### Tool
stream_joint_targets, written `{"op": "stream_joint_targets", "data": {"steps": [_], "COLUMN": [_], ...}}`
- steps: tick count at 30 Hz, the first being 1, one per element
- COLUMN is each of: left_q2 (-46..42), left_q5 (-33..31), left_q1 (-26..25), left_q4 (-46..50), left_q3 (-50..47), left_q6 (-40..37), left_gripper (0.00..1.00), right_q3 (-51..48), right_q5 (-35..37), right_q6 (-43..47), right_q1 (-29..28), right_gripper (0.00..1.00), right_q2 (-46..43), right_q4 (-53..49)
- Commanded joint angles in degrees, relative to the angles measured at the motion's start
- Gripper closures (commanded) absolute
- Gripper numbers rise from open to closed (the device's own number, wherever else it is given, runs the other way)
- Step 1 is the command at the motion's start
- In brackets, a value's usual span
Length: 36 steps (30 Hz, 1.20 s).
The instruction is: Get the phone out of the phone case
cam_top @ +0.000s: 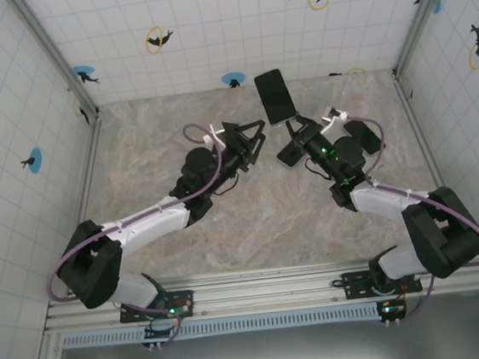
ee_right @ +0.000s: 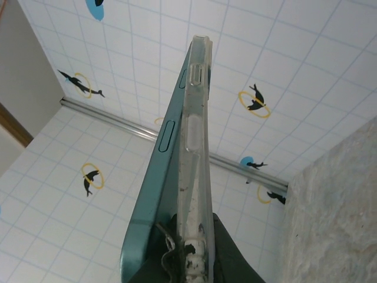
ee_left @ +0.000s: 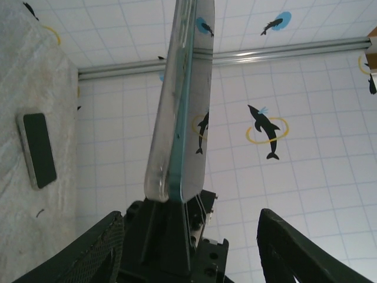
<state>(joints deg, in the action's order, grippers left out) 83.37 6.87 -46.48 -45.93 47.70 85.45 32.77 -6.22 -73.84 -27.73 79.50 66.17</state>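
My right gripper [cam_top: 292, 125] holds up the phone [cam_top: 274, 95], its dark screen facing the top camera, near the back wall. In the right wrist view the teal phone [ee_right: 158, 177] has come away at its lower edge from the clear phone case [ee_right: 197, 135], and the right gripper [ee_right: 203, 242] is shut on the case's edge. My left gripper [cam_top: 249, 132] stands open just left of the phone. In the left wrist view its mesh-padded fingers [ee_left: 100, 250] are spread wide, and the phone case [ee_left: 171, 118] stands apart from both, clamped below by the right gripper.
A second dark-screened phone [cam_top: 290, 154] [ee_left: 39, 150] lies flat on the marbled table [cam_top: 174, 126] under the right gripper. Tiled walls with dolphin stickers close off the back and both sides. A metal rail [cam_top: 268, 288] runs along the near edge.
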Motion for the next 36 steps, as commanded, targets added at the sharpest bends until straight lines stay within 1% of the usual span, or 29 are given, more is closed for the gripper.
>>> {"op": "stream_joint_targets", "data": {"steps": [1, 5, 9, 17, 26, 36], "left_q2": [1.77, 5.4, 6.8, 8.37, 9.84, 9.88], "left_q5": [-4.98, -4.71, -5.13, -5.49, -4.45, -5.35], "left_q1": [-2.52, -3.88, -3.88, -3.88, -3.8, -1.78], "left_q4": [-4.36, -8.65, -9.85, -11.06, -11.58, -12.71], "left_q3": [2.61, 5.01, 5.23, 4.97, 4.55, 4.0], "left_q6": [3.63, 6.66, 7.79, 8.83, 9.45, 9.77], "left_gripper": [0.41, 0.46, 0.49, 0.49, 0.48, 0.49], "right_q3": [-1.08, -1.68, -1.95, -2.01, -2.68, -3.22], "right_q5": [3.78, 4.09, 3.73, 3.24, 2.97, 1.62], "right_q6": [3.71, 5.4, 6.41, 5.64, 5.47, 5.9], "right_q1": [-1.3, -1.74, -1.81, -1.89, -1.98, -2.58], "right_gripper": [0.99, 0.99, 1.0, 1.0, 1.0, 1.0], "right_q2": [-0.05, -0.64, -1.19, -1.06, -1.28, -0.93], "right_q4": [6.25, 5.83, 5.82, 7.4, 8.14, 10.77]}}
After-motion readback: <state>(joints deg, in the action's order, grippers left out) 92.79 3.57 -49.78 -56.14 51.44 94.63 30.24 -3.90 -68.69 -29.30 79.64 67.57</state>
